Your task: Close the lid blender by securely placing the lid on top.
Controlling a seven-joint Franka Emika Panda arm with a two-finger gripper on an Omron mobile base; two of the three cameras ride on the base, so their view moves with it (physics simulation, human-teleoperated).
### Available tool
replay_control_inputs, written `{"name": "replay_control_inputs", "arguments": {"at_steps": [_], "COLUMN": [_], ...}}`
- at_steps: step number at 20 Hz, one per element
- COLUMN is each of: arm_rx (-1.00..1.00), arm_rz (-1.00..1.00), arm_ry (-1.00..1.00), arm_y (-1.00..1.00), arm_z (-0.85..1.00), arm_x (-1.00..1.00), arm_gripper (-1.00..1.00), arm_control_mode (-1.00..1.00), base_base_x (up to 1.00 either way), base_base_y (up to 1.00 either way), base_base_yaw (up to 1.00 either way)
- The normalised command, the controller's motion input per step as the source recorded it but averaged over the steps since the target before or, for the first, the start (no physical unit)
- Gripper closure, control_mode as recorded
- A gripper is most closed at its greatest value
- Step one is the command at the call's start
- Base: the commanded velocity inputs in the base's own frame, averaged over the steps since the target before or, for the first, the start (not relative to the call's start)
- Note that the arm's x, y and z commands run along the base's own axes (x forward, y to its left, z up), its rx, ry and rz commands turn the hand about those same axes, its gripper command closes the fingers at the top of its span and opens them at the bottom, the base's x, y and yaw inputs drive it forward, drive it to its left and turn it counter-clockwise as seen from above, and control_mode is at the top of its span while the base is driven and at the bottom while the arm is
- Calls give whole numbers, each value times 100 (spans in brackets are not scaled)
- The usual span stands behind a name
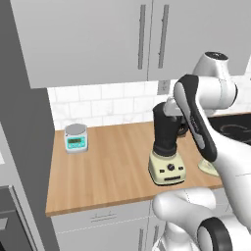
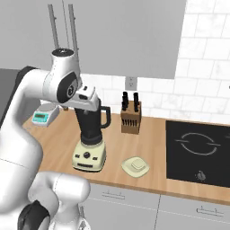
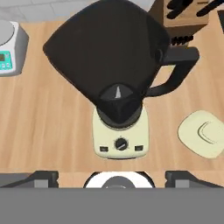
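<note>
The blender (image 2: 91,134) stands upright on the wooden counter, its dark jar (image 1: 165,128) on a cream base (image 3: 120,141) with a black knob. The jar's top is uncovered, and the hand view looks down into it at the blades. The lid (image 2: 135,166), a pale cream-yellow cap with a raised centre, lies flat on the counter to the blender's right, on the handle side (image 3: 202,133). In the left base view my arm half covers the lid (image 1: 208,168). My gripper (image 3: 111,178) hangs in front of the jar, on my side of it, open, with nothing between its fingers (image 2: 86,100).
A grey-and-teal scale (image 1: 76,137) sits at the counter's back left. A knife block (image 2: 130,115) stands behind the blender by the tiled wall. A black cooktop (image 2: 197,150) lies to the right. Upper cabinets (image 1: 142,37) hang above the counter.
</note>
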Motion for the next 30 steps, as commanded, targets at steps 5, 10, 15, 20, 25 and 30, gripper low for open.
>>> {"name": "replay_control_inputs", "arguments": {"at_steps": [5,10,15,20,25,30], "arm_rx": [6,5,3,0,-12,-25], "arm_rz": [-10,-4,6,47,48,36], "arm_ry": [0,0,-3,-9,0,8], "arm_y": [-100,-100,-100,-92,-39,0], "arm_z": [0,-3,-3,-14,-39,-55], "arm_x": [-51,-36,-1,35,48,37], "arm_gripper": [-100,-100,-100,-100,-100,-100], "arm_control_mode": [-100,-100,-100,-100,-100,-100], "base_base_x": [0,0,0,0,0,0], "base_base_y": [0,0,0,0,0,0], "base_base_yaw": [0,0,0,0,0,0]}}
